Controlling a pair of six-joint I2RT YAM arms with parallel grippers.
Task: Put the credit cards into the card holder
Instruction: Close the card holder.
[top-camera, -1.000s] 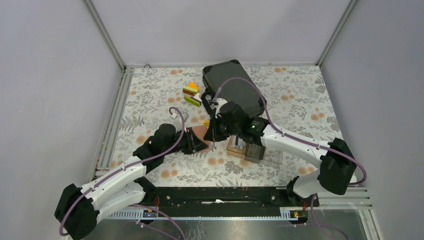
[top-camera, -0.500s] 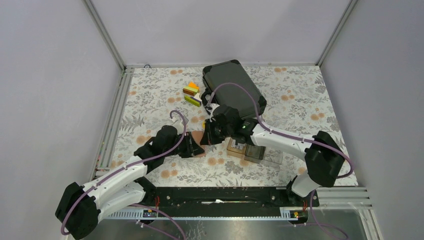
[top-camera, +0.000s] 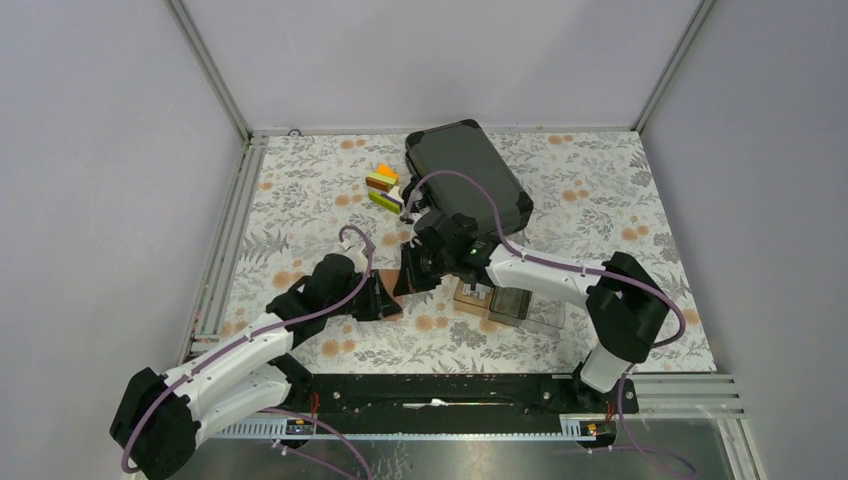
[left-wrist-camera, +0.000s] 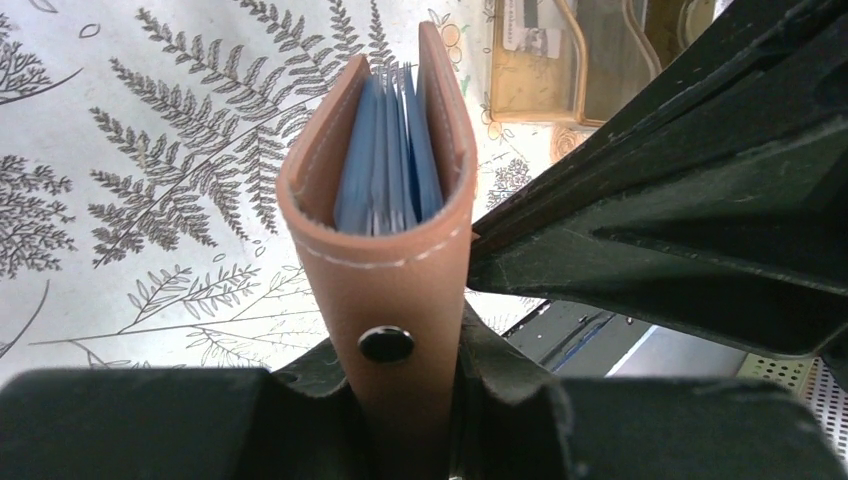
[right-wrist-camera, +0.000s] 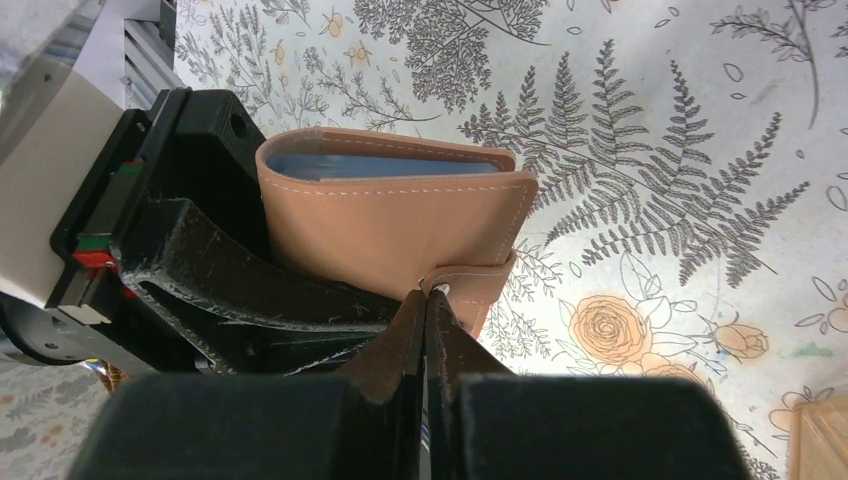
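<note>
Left tool (left-wrist-camera: 400, 400) grips the smooth, stitched salmon card holder (left-wrist-camera: 385, 290) on edge near table (right-wrist-camera: 650, 150) center, blue-grey pockets fanned. Right tool (right-wrist-camera: 427, 310), at its 2 o'clock, is clenched, tips touching the snap strap.

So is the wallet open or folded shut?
Folded nearly shut: the wallet in the left wrist view has its covers close around the blue pockets. Whether its strap is snapped, cannot tell.

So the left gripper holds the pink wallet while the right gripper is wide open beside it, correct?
Not quite: the right gripper is shut, fingers pressed together, as the right wrist view shows; the left gripper does hold the wallet.
</note>
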